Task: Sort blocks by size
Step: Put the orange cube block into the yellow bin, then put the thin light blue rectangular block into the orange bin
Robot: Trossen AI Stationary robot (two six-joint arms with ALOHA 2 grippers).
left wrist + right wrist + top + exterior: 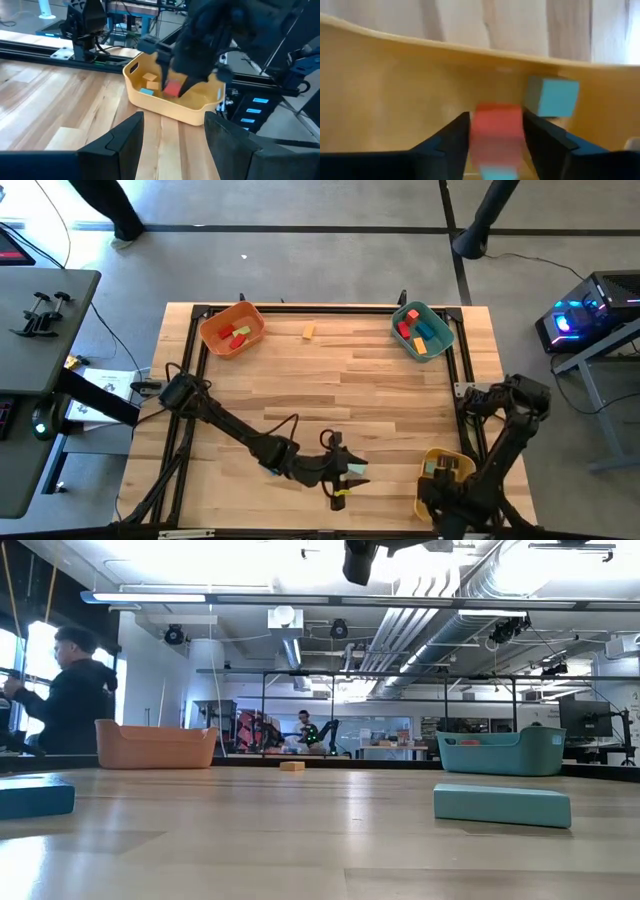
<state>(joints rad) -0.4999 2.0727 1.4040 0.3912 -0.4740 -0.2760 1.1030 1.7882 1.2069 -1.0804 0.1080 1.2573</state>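
Seen from above, the wooden surface (pixel 330 380) carries three bins: an orange bin (pixel 232 330) at upper left holding red and yellow blocks (pixel 234 335), a teal bin (pixel 422 330) at upper right holding red, blue and yellow pieces, and a yellow bin (pixel 445 480) at lower right. A lone orange block (pixel 309 331) lies between the two upper bins. The left tool (pixel 350 476) sits low at centre frame, its fingers apart, with a small teal block (pixel 341 494) just below it. The right tool (pixel 440 485) reaches into the yellow bin.

At table height, a teal bar (pixel 502 805) rests at right foreground and a blue block (pixel 35 797) at the left edge; a person (pixel 62 690) stands at far left beyond the surface.

From the left wrist, the left tool's fingers stand released and empty, while the right arm dips into the yellow bin over a red block (pixel 173 89).

From the right wrist, the red block sits between the right tool's fingers (pixel 452 137); whether they grip it or have let go, one cannot tell. A blue cube (pixel 552 96) lies beside it.
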